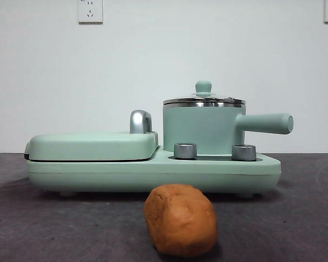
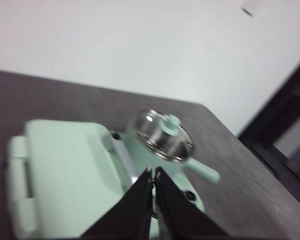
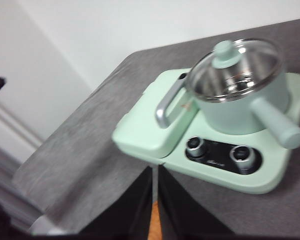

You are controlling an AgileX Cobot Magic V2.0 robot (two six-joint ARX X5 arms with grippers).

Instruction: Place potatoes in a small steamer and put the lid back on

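White wall runs behind a dark grey desk (image 1: 38, 229), with two wall sockets (image 1: 90, 10) high up in the front view. You have one mint-green cooker (image 1: 153, 170) on the desk, with two steel dials (image 1: 185, 150) on its front ledge. On its one side lies one flat green cover (image 1: 93, 145) with one chrome handle (image 1: 140, 121). On the other side stands your one small steamer (image 1: 203, 130), upright, its straight side handle (image 1: 267, 123) pointing away from the cover. One glass lid (image 1: 204, 101) sits on the steamer's steel rim, with one small green knob (image 1: 203, 87) on top.

You have one potato (image 1: 181, 219), orange-brown and lumpy, lying on the desk in front of the cooker, apart from it and outside the steamer.

Your left tool (image 2: 153, 175) hangs above the cooker, jaws pressed together and holding nothing. Your right tool (image 3: 155, 172) hangs above the desk on the dial side of the cooker, jaws likewise closed and empty; a sliver of orange shows between them lower down.
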